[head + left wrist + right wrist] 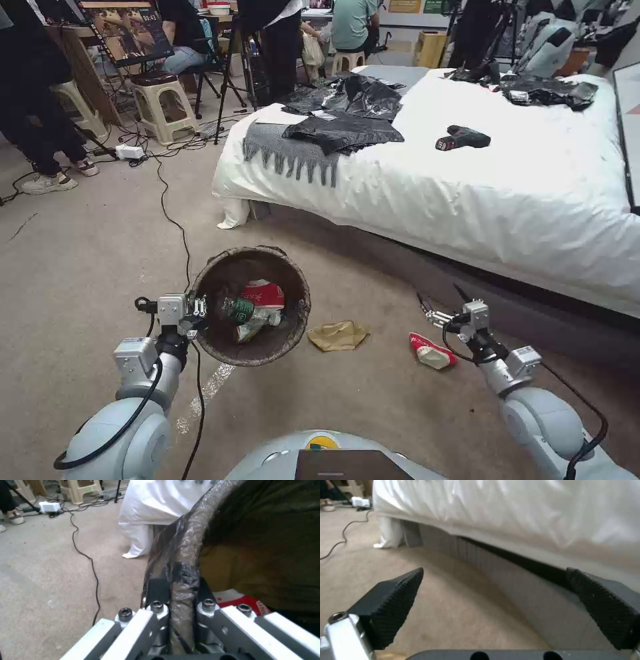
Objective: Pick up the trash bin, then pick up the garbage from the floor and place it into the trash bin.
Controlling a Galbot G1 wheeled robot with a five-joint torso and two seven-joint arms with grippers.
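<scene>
Brown-lined trash bin (pixel 251 305) rim pinched in left hand (pixel 180 597); right hand (pixel 493 610) wide open.

A bedroom mock-up inside a lab or studio. A white-sheeted bed (pixel 507 173) stands on carpet. Tripods, plastic stools (pixel 160 100), loose cables (pixel 170 213) and seated people crowd behind it.

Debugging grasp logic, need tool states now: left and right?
Left tool: closed on the trash bin rim, holding it.
Right tool: open, holding nothing, above the floor by the bed.
</scene>
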